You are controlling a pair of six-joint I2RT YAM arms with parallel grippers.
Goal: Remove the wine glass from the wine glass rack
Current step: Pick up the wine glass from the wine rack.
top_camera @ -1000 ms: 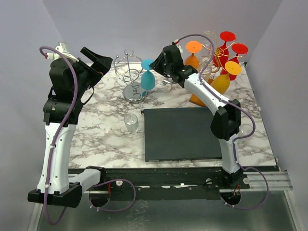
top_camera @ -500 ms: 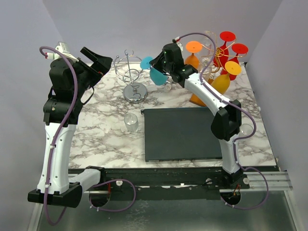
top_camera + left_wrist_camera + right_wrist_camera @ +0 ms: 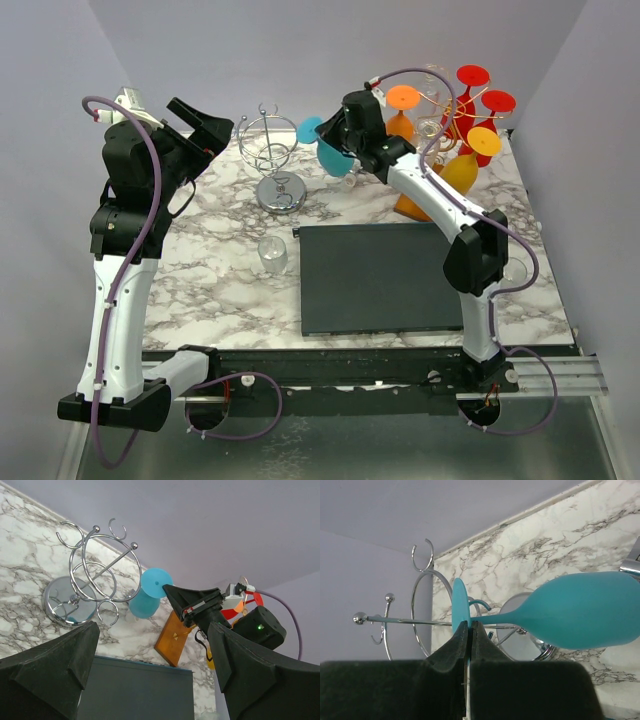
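Note:
A teal wine glass (image 3: 335, 158) is tilted on its side in the air between the chrome wire stand (image 3: 272, 165) and the wine glass rack. My right gripper (image 3: 326, 140) is shut on the rim of its foot disc, seen edge-on between the fingers in the right wrist view (image 3: 470, 626), with the bowl (image 3: 580, 611) pointing right. The rack has an orange-brown wooden base (image 3: 408, 208) and gold wire hooks (image 3: 440, 100) holding orange, red and yellow glasses. My left gripper (image 3: 203, 128) is open and empty, raised at the back left; its view shows the teal glass (image 3: 147, 597).
A dark mat (image 3: 380, 278) lies in the middle of the marble table. A clear glass (image 3: 273, 255) stands left of the mat, another (image 3: 512, 268) behind my right arm. The chrome stand (image 3: 420, 605) is close to the left of the held glass.
The teal glass hung upside down beside the chrome stand; my right gripper has lifted it, tipped it sideways and carried it a little right and back. The left arm has not moved.

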